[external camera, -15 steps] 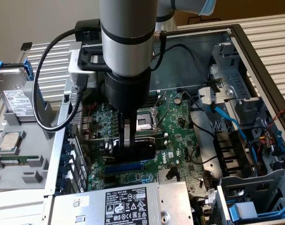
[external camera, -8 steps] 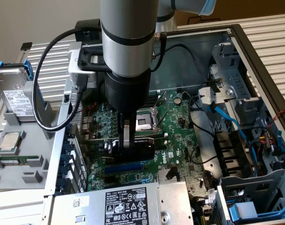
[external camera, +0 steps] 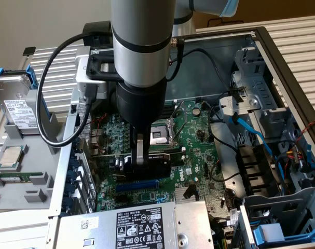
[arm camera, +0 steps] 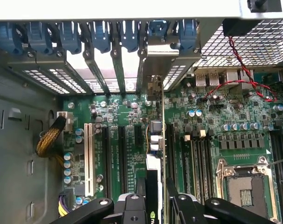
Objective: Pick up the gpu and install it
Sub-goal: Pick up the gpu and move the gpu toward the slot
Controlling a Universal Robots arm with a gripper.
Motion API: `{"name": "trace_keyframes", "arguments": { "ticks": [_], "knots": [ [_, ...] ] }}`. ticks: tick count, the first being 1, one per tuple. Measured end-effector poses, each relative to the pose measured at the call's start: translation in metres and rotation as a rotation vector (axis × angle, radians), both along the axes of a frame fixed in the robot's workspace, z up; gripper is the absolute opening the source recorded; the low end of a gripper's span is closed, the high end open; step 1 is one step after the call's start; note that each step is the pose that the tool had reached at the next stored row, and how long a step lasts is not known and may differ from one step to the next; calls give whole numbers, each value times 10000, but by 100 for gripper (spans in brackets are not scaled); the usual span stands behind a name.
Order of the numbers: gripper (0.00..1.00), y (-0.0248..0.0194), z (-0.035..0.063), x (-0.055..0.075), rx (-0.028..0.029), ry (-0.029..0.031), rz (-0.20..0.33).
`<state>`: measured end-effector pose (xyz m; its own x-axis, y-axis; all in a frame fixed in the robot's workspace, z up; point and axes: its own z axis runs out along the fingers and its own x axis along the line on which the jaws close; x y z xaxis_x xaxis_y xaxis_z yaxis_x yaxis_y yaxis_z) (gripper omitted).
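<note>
Arm (external camera: 141, 46) smooth silver metal; gpu (external camera: 158, 165) matt black cooler; motherboard (external camera: 199, 140) glossy green.

The exterior view looks steeply down into the open computer case (external camera: 214, 67) from middling range, with the arm (external camera: 141, 41) close in the foreground. The wrist view sits low and near over the motherboard (arm camera: 127, 116), facing along it toward the rear slot brackets (arm camera: 99, 70). Both views share the motherboard, its CPU socket (external camera: 160, 134) and the gpu (external camera: 152, 165).

A white slatted bench surface (external camera: 297, 41) is shown at the upper right and upper left of the exterior view. An open computer case (external camera: 219, 52) is at centre, and a grey parts tray (external camera: 40, 161) at left.
</note>
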<state>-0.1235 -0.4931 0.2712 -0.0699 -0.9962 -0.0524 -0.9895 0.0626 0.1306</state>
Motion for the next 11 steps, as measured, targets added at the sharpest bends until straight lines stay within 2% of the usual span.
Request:
{"name": "trace_keyframes", "arguments": {
  "ticks": [11],
  "knots": [
    [27,7,-1,0,1,0,56]
  ]
}}
